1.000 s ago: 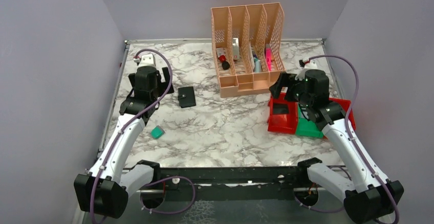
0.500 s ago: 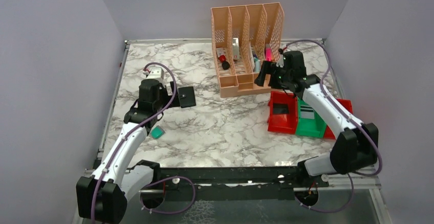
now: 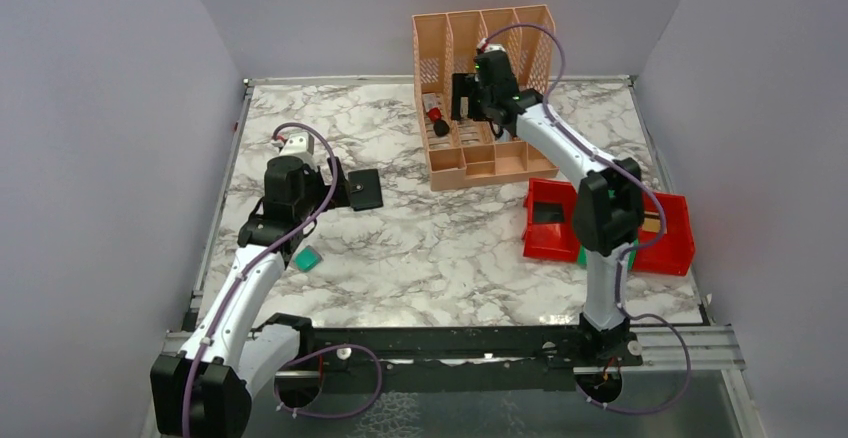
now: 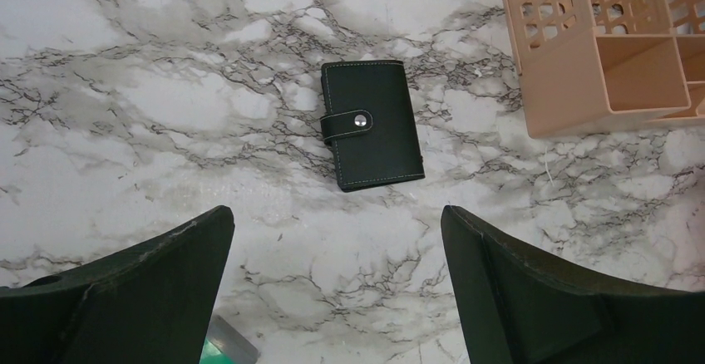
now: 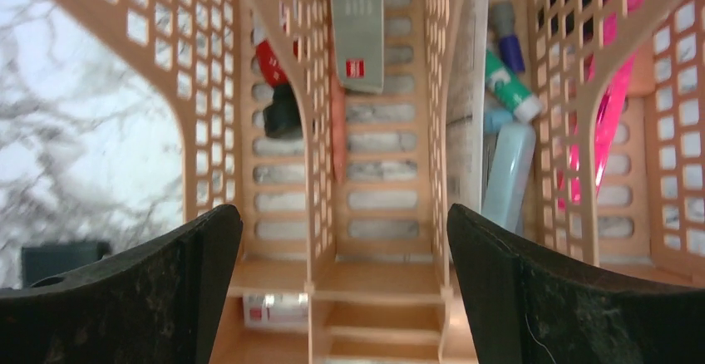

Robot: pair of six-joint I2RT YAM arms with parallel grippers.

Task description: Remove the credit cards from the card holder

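The left fingers [image 4: 141, 289] are held wide apart with nothing between them, and the right fingers [image 5: 133, 289] are likewise spread and empty. Ahead of the left fingers, and within their spread, the card holder [image 4: 372, 125] lies flat on the marble surface [image 4: 166, 90]. It is folded shut with its strap tab [image 4: 347, 123] snapped down, and no cards can be seen. The right fingers are held well apart from it, over the peach organiser [image 3: 485, 88] and facing down into its compartments.

The step in hand is judged to be the approach to the card holder, with nothing yet grasped or opened. For the next move, the left fingers would need to be lowered and narrowed over the holder so that it is pinned or lifted. The right arm would need to be brought across so that the tab can be unsnapped and the fold opened.
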